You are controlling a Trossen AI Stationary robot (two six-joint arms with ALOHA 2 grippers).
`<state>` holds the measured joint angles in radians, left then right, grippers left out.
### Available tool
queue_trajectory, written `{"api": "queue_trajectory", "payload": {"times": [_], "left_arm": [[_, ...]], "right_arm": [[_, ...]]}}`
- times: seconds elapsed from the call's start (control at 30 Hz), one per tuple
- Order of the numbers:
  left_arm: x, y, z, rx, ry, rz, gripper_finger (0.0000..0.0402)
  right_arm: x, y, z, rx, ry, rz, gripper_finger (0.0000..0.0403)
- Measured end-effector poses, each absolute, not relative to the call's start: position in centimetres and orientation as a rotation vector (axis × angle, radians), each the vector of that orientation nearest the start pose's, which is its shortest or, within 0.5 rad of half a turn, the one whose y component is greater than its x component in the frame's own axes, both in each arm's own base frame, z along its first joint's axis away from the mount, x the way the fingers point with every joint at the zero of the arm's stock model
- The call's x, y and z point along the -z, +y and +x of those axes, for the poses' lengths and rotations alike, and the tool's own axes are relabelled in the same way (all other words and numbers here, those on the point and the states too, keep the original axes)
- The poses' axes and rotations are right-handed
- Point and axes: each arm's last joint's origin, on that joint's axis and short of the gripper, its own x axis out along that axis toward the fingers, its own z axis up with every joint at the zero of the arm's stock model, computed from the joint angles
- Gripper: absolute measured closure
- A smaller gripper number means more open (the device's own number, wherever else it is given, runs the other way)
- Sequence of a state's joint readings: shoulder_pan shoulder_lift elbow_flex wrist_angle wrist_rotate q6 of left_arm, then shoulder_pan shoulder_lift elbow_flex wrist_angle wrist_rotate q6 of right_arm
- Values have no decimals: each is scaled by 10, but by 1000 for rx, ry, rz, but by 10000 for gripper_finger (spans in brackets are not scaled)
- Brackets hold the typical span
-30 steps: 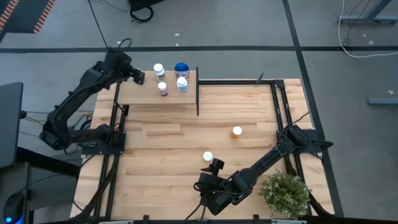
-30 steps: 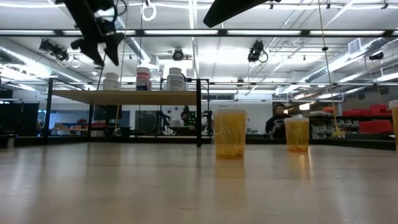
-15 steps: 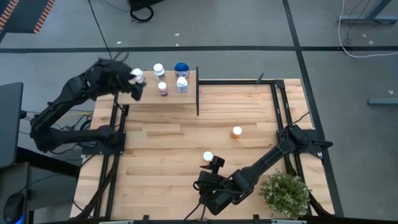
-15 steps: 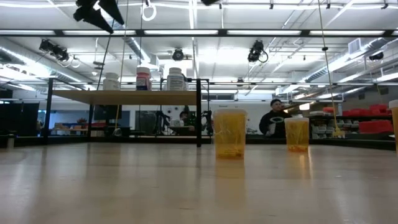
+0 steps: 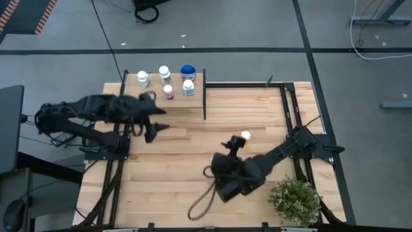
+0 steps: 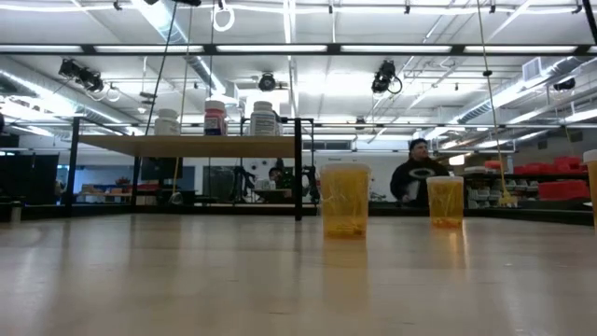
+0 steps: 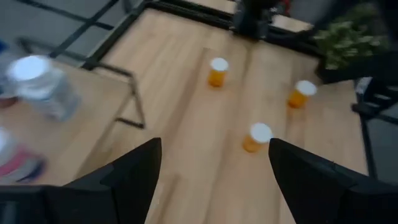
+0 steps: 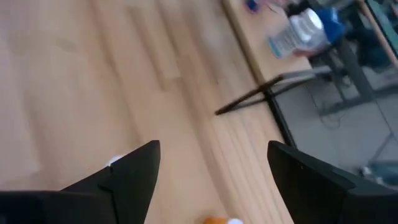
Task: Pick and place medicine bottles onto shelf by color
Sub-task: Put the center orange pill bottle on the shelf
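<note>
The shelf (image 5: 138, 100) at the table's far left carries several medicine bottles: white ones (image 5: 142, 78) (image 5: 164, 73) (image 5: 188, 87), a pinkish one (image 5: 168, 92) and a blue-topped one (image 5: 187, 71). Three orange bottles stand on the table. The left wrist view shows three orange bottles (image 7: 217, 70) (image 7: 301, 93) (image 7: 256, 137). My left gripper (image 5: 156, 131) hangs open over the table just in front of the shelf, with nothing between its fingers. My right gripper (image 5: 234, 143) is open and raised right beside an orange bottle, on its near left.
A green potted plant (image 5: 295, 198) stands at the near right corner. A black post (image 5: 205, 96) marks the shelf's right end. In the low view two orange bottles (image 6: 345, 201) (image 6: 446, 201) stand mid-table, and a person (image 6: 417, 177) is in the room behind.
My left gripper has swung away from the shelf's far left corner toward the table's near side and right, staying open; a white bottle stands where it was. My right gripper has risen and gone toward the far edge, up to an orange bottle.
</note>
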<state>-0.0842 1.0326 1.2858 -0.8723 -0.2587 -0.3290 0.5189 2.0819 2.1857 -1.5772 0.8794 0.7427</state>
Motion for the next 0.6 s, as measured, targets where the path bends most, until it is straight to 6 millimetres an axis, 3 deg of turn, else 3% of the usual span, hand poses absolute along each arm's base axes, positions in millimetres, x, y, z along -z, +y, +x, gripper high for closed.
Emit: {"api": "queue_trajectory", "payload": {"times": [0.2,0.37,0.47,0.6], "left_arm": [[-374,-48,212,-192,665,-130,100],[-363,-72,223,-149,704,-62,100],[-362,-78,222,-159,695,-33,100],[-363,-79,220,-173,682,-22,100]], "right_arm": [[-323,142,366,619,1095,-243,111],[-321,134,369,579,1146,-265,114],[-333,133,363,524,1141,-286,115],[-375,129,348,379,1006,-148,115]]}}
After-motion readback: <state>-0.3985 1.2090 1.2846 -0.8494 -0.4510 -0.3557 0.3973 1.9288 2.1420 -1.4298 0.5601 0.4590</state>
